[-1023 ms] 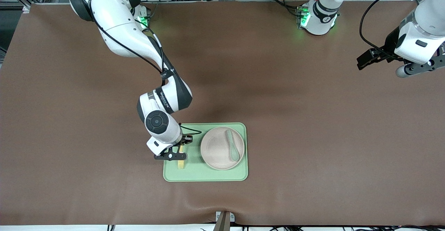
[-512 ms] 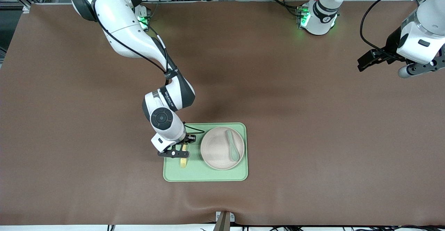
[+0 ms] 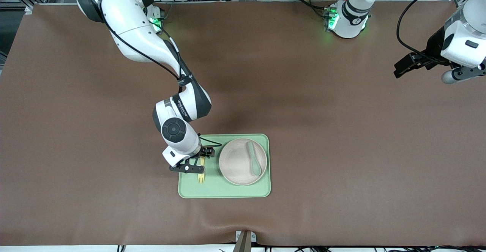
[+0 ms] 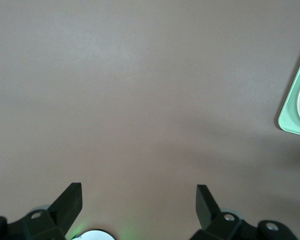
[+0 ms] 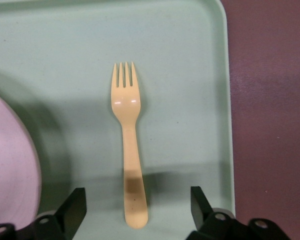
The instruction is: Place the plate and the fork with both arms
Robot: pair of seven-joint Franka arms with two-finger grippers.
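Observation:
The pale yellow fork lies flat on the pale green tray, tines toward the front camera, beside the off-white plate. My right gripper is open just above the fork's handle end, one finger on each side and neither touching it. In the front view the right gripper is over the tray's end nearer the right arm's base. My left gripper is open and empty, up over bare table at the left arm's end.
A grey-green spoon lies in the plate. The tray sits near the front middle of the brown table. A tray corner shows in the left wrist view.
My right gripper has opened and let go of the fork, which now rests on the tray. The left arm has drifted slightly toward its end of the table.

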